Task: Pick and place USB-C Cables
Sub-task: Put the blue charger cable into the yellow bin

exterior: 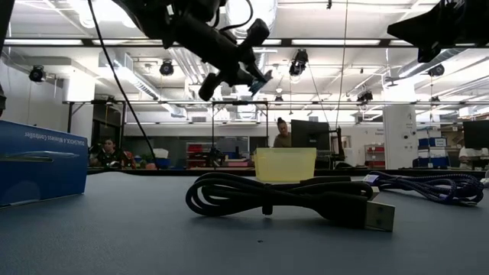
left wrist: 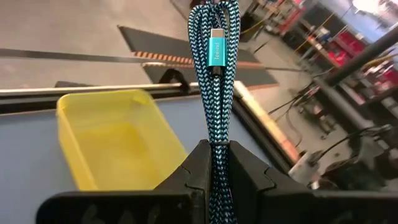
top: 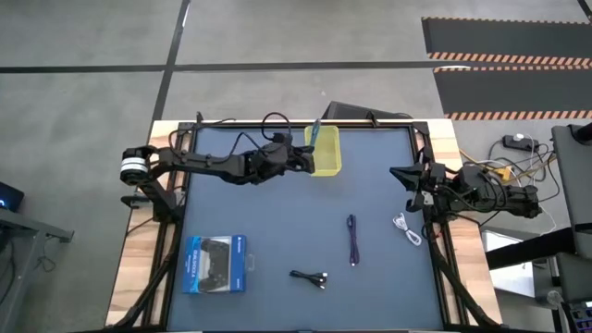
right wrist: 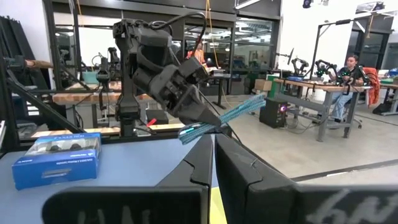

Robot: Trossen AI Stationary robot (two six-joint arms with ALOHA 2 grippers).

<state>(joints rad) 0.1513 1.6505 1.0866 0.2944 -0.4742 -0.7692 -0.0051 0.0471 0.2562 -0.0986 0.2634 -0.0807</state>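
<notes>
Left gripper (left wrist: pixel 214 163) clamps the teal cable (left wrist: pixel 214 68) above the yellow bin (top: pixel 324 151). The low view alone shows the black cable's (exterior: pixel 290 200) plug. Right gripper (right wrist: pixel 212 163) fingers are closed, empty.

Left gripper (top: pixel 305 153) aloft, fingers clamped; right gripper (top: pixel 404 176) idle at table edge.

The braided teal cable (left wrist: pixel 213 74) runs off the left wrist view's top and bottom edges, but one end's plug is in view. From above, the thin white cable (top: pixel 407 228) is too small to make out its plugs. The blue flat box (exterior: pixel 40 162) is cropped at the low view's edge.
</notes>
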